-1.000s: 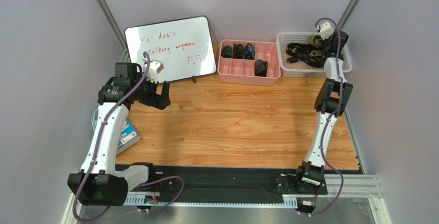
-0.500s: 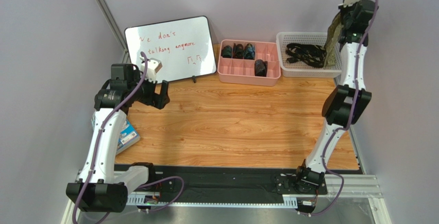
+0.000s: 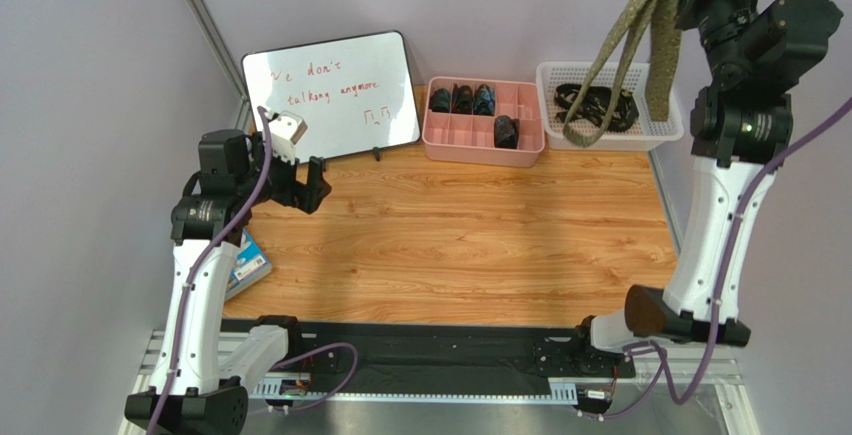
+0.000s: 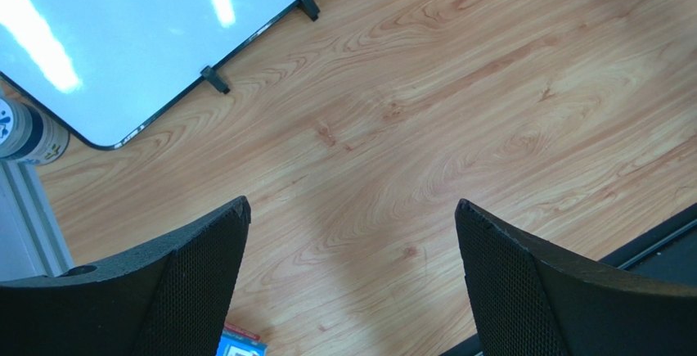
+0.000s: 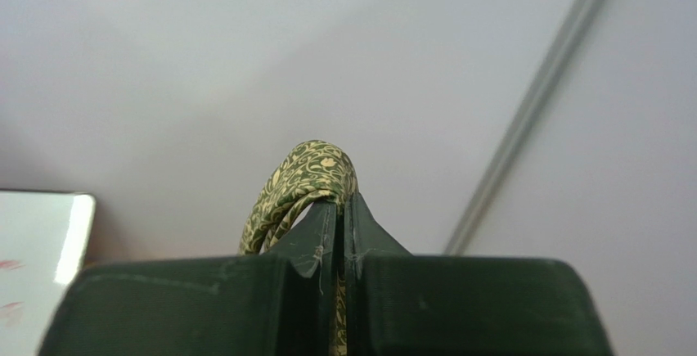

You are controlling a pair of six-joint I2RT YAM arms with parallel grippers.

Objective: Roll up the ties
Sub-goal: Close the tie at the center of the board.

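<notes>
Hanging doubled from right gripper [image 5: 344, 209], fingers pinched on its fold: olive-green tie [image 3: 665, 55], trailing down by white basket [image 3: 544, 95]. Left gripper [image 4: 352, 209]: fingers spread above wooden table [image 3: 450, 235].

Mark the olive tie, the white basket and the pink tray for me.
olive tie [image 3: 663, 60]: top external view, on the wide hanging strand.
white basket [image 3: 630, 142]: top external view, on its near wall.
pink tray [image 3: 480, 155]: top external view, on its near wall.
</notes>
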